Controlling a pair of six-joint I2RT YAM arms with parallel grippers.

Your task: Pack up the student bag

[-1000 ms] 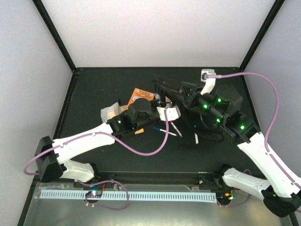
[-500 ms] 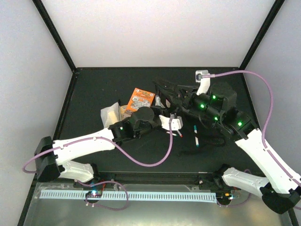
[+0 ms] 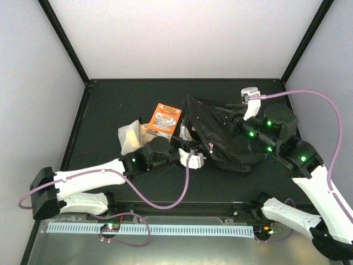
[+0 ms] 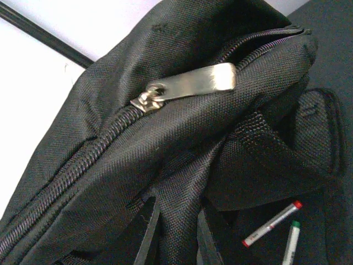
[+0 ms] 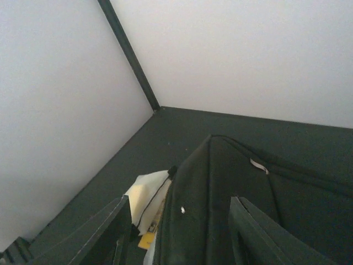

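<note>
The student bag [image 3: 220, 135], a large black fabric backpack, lies slumped at the table's middle right. In the left wrist view its zipper with a silver pull [image 4: 193, 83] runs across the top. My left gripper [image 4: 177, 208] is shut on a fold of the bag's fabric at its near left edge [image 3: 204, 155]. My right gripper [image 3: 234, 122] hovers over the bag's top. In the right wrist view it [image 5: 179, 204] stands open, with a ridge of the bag [image 5: 220, 221] below, between its fingers [image 5: 110, 232].
An orange packet [image 3: 164, 118] and a whitish pouch [image 3: 130, 135] lie left of the bag. Two pens [image 4: 273, 223] rest on the table under the bag's edge. The black mat's far left corner [image 5: 157, 107] meets white walls.
The right gripper has opened and let go of the bag, then drawn back to the right. The bag has dropped and spread over the pens. The left arm pulled toward the near edge.
</note>
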